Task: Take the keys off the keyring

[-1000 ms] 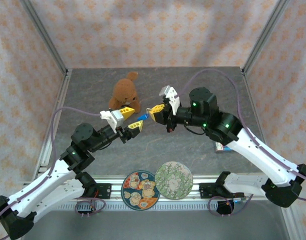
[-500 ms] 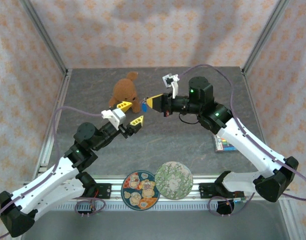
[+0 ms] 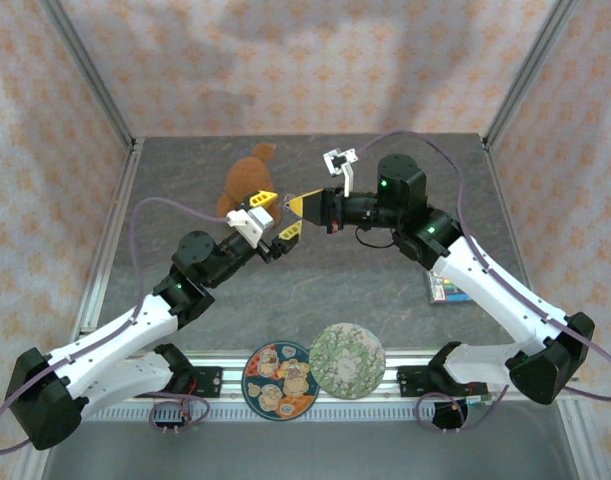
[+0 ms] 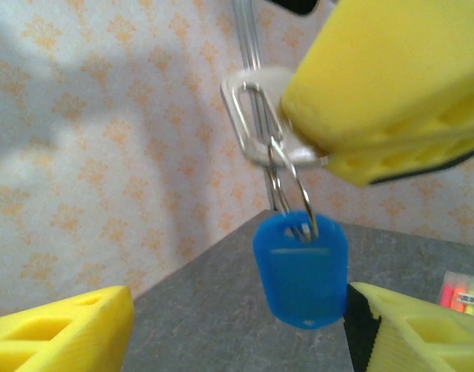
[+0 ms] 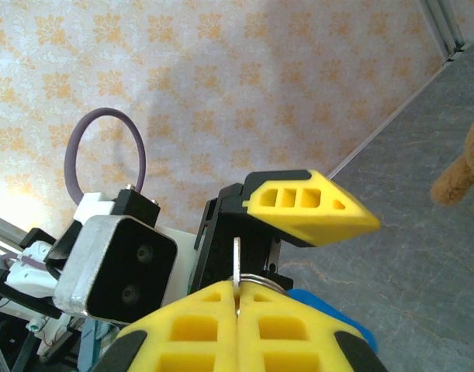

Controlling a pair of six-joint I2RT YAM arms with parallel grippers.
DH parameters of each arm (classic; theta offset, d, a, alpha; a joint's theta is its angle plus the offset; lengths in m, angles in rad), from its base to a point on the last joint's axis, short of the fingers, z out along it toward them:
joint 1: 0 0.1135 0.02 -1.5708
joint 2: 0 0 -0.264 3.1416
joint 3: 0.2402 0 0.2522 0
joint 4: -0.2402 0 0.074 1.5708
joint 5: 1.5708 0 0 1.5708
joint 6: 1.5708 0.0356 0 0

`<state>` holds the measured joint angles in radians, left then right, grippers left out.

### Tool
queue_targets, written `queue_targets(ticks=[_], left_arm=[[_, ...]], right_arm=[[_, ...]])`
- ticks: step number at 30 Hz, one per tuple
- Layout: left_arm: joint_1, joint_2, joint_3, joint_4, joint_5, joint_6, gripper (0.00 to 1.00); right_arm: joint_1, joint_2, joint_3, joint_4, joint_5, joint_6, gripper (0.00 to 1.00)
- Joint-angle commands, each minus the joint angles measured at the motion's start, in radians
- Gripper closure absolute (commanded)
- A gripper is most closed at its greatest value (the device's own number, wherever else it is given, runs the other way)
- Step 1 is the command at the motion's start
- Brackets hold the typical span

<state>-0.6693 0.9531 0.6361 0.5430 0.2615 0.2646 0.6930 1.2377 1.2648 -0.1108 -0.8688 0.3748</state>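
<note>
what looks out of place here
A cartoon plate and a green plate straddle the near rail, partly off the tabletop. A plush lies on the table beyond the keyring, which the right gripper holds aloft. Nothing looks spilled or broken.

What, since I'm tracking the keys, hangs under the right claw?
A silver key pinched in the right claw; keyring and blue tag dangle below. The claw covers the key's far end.

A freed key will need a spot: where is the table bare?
Bare: the far right corner of the table; the near middle, between the coasters and the arms. Crowded: beside the teddy bear, where left gripper and right gripper meet.
</note>
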Motion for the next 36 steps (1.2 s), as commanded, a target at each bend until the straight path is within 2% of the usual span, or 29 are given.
queue_targets(ticks=[1, 5, 8, 11, 15, 17, 19, 22, 29, 36], left_arm=[[0.000, 0.018, 0.065, 0.068, 0.019, 0.038, 0.27], [0.008, 0.043, 0.083, 0.086, 0.024, 0.039, 0.28], [0.014, 0.055, 0.089, 0.099, 0.042, 0.032, 0.32], [0.017, 0.068, 0.096, 0.114, 0.053, 0.029, 0.41], [0.019, 0.077, 0.101, 0.133, 0.066, 0.027, 0.57], [0.019, 0.076, 0.103, 0.134, 0.066, 0.028, 0.58], [0.019, 0.072, 0.102, 0.137, 0.068, 0.030, 0.65], [0.019, 0.061, 0.108, 0.115, 0.073, 0.035, 0.79], [0.019, 0.022, 0.118, 0.027, 0.093, 0.047, 1.00], [0.019, -0.018, 0.179, -0.198, 0.142, 0.042, 1.00]], right_arm=[[-0.003, -0.019, -0.013, 0.062, -0.030, 0.018, 1.00], [-0.003, -0.025, -0.021, 0.074, -0.032, 0.024, 1.00], [-0.003, -0.029, -0.024, 0.078, -0.033, 0.026, 1.00], [-0.003, -0.030, -0.025, 0.087, -0.039, 0.030, 1.00], [-0.003, -0.032, -0.025, 0.092, -0.038, 0.035, 1.00], [-0.003, -0.037, -0.027, 0.097, -0.035, 0.036, 1.00], [-0.003, -0.041, -0.028, 0.099, -0.033, 0.037, 1.00], [-0.005, -0.045, -0.031, 0.103, -0.027, 0.040, 1.00], [-0.013, -0.047, -0.038, 0.102, 0.001, 0.045, 1.00], [-0.016, -0.048, -0.022, 0.022, 0.062, -0.020, 1.00]])
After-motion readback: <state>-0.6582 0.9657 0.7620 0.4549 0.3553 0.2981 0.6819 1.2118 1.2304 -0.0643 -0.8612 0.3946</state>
